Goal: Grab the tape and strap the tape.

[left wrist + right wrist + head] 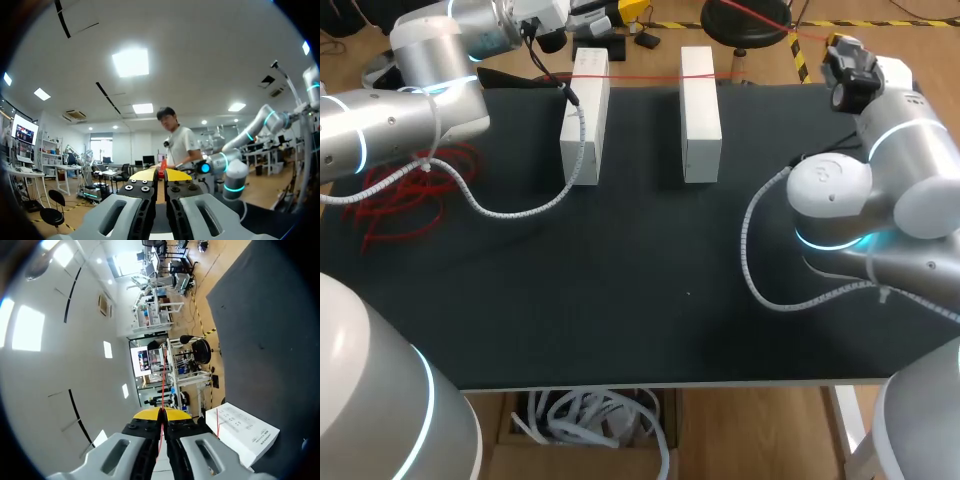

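So, where is the tape now?

It is a thin red line at the far side of the tabletop. It lies stretched over the far ends of the two white blocks, from one block to the other.

And its long axis?

It runs from left to right, along the far edge and across the blocks, which point away from me.

Who holds it?

Both arms, I think. In the left wrist view the left jaws are pressed together and a bit of red shows between the yellow tips. In the right wrist view the right jaws pinch the tape as well, and it goes straight out ahead of them, past a white block lying beside them.

Which arm is nearer to the blocks?

The left arm. It comes in at the far left corner, close to the left block. The right arm is more apart, at the right side. How the tape passes from the right block to the right jaws, I cannot see clearly from above.

What does the next move need?

In my judgement, both ends must keep the line tight across the blocks.

Anything else there?

A loose red bundle lies at the left.
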You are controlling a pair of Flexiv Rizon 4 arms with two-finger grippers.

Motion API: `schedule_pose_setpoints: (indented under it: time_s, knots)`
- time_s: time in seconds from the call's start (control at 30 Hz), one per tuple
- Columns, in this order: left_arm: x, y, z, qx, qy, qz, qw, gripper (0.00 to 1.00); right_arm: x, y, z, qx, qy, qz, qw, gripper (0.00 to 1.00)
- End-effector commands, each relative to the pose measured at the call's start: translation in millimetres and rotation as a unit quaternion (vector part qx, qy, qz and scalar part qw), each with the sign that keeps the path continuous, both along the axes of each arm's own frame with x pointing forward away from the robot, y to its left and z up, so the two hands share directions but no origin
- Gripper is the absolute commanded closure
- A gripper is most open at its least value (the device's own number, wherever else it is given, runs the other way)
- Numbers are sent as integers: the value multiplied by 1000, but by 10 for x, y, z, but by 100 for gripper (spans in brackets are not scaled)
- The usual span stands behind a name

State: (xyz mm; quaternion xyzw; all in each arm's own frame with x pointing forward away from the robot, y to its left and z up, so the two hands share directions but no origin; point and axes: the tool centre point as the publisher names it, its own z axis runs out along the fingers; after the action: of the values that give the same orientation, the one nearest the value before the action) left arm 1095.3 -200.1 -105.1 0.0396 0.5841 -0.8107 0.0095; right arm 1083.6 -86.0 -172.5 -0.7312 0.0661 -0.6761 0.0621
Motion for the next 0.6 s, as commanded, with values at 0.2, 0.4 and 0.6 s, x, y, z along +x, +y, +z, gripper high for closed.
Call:
schedule_pose_setpoints:
  time_s: [0.2, 0.4, 0.6]
  knots:
    - [-27, 31, 60, 83, -15, 10, 996, 100, -24, -7, 35, -1, 3, 0, 1000, 100]
    - [-41, 12, 49, 121, -13, 10, 993, 100, -35, -12, 31, -4, -4, 9, 1000, 100]
    - [-46, 17, 49, 193, -17, 24, 981, 100, -35, -13, 31, -5, -5, 10, 1000, 100]
